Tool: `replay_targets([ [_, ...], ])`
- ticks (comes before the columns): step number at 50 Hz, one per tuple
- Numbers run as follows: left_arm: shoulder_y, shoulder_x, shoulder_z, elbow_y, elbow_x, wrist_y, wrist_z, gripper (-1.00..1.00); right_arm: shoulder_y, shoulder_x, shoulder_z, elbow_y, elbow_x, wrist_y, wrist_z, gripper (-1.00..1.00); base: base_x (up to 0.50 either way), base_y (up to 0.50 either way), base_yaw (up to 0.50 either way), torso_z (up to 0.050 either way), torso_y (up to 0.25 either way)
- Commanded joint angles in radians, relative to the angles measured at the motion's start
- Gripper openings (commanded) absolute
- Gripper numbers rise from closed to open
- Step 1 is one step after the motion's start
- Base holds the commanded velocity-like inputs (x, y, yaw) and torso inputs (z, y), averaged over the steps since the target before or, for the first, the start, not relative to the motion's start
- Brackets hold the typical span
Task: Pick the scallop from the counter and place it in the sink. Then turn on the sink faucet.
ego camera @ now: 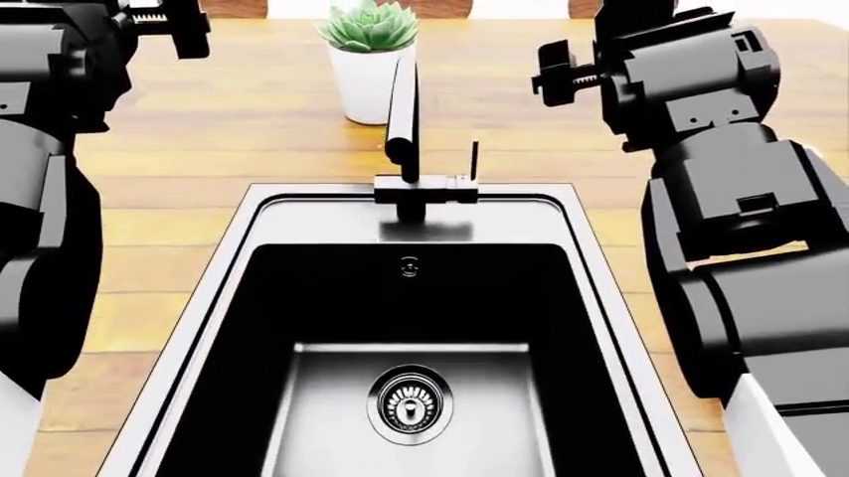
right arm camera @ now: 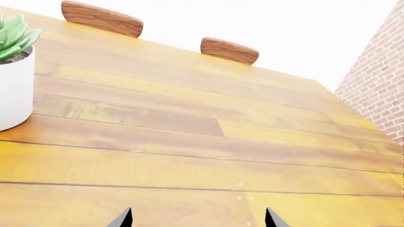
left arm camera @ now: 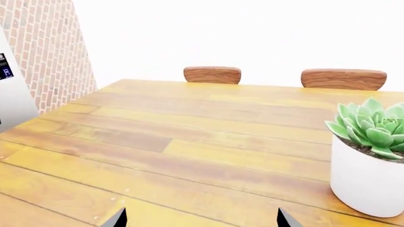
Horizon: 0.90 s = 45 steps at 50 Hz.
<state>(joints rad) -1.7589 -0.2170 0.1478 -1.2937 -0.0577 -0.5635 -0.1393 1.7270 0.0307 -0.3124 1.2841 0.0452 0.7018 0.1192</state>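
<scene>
The scallop shows in no view. The sink [ego camera: 213, 288] fills the lower head view, its grey floor and round drain [ego camera: 410, 403] bare. Behind the basin stands the black sink faucet [ego camera: 405, 129], its thin lever [ego camera: 474, 159] upright at the side. Both arms are raised at the far sides of the sink, left arm [ego camera: 54, 119] and right arm [ego camera: 717, 149]. My left gripper [left arm camera: 202, 220] is open over bare counter [left arm camera: 189, 142], nothing between its fingertips. My right gripper [right arm camera: 198, 218] is open too, above empty planks of the counter [right arm camera: 189, 142].
A succulent in a white pot [ego camera: 369, 84] stands just behind the faucet, between the two grippers' views [left arm camera: 366, 175] [right arm camera: 13, 90]. Wooden chair backs [left arm camera: 212, 74] [right arm camera: 230, 50] line the counter's far edge. Brick walls [left arm camera: 44, 47] [right arm camera: 379, 94] flank both ends.
</scene>
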Motion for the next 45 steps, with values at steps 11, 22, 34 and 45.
replay_targets([
  [11, 0.014, 0.013, -0.027, -0.012, 0.02, 0.0, 0.023, 1.0, -0.206, 0.223, -0.006, -0.85, 0.025, 0.86, -0.073, 1.0, 0.0, 0.0, 0.0, 0.0, 0.0],
  [22, 0.015, 0.011, -0.03, -0.011, 0.021, -0.007, 0.024, 1.0, -0.211, 0.685, -0.166, -1.155, 1.664, 0.839, 1.296, 1.0, 0.0, 0.0, 0.0, 0.0, 0.0],
  [34, 0.016, 0.006, -0.035, -0.01, 0.023, -0.01, 0.02, 1.0, -0.346, 0.956, -0.269, -1.378, 2.277, 0.62, 1.428, 1.0, 0.0, 0.0, 0.0, 0.0, 0.0],
  [45, 0.018, 0.002, -0.038, -0.01, 0.024, -0.016, 0.015, 1.0, -0.336, 1.073, -0.307, -1.457, 2.358, 0.533, 1.418, 1.0, 0.0, 0.0, 0.0, 0.0, 0.0],
])
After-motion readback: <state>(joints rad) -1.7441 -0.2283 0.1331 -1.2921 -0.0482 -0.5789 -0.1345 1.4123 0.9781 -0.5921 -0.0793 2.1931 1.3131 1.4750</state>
